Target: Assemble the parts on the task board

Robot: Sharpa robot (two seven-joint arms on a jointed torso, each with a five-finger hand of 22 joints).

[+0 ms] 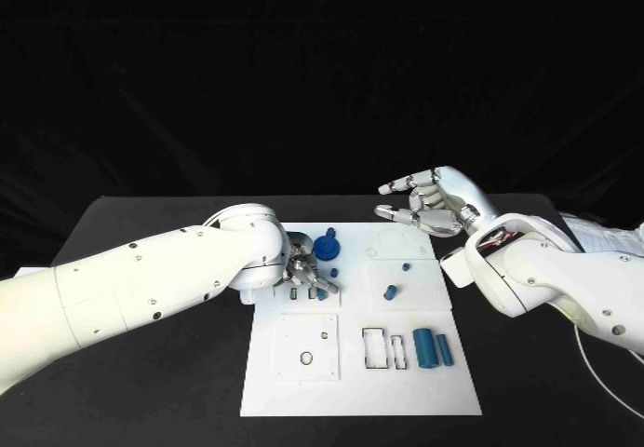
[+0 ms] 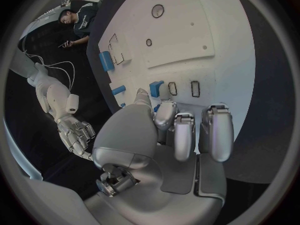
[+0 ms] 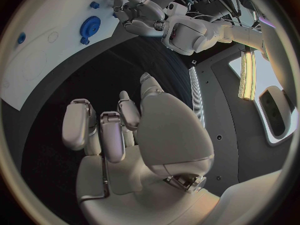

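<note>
The white task board [image 1: 362, 391] lies in the middle of the black table. My left hand [image 1: 306, 270] is low over its far-left part, beside two small empty slots [image 2: 195, 88]. Its thumb and a finger hover over a small blue piece [image 2: 156, 87] standing at the end of that row. My right hand [image 1: 430, 207] hangs above the board's far right corner, fingers loosely apart and holding nothing. A blue round part [image 1: 328, 249] lies just beyond my left hand. On the right of the board lie a blue peg [image 1: 406, 268], a blue block [image 1: 391, 292] and two blue cylinders [image 1: 432, 347].
A square inset plate with holes [image 1: 306, 346] and two rectangular frames [image 1: 382, 347] take up the board's near half. A white cable [image 1: 591, 358] runs along the table under my right arm. Bare black table lies on both sides of the board.
</note>
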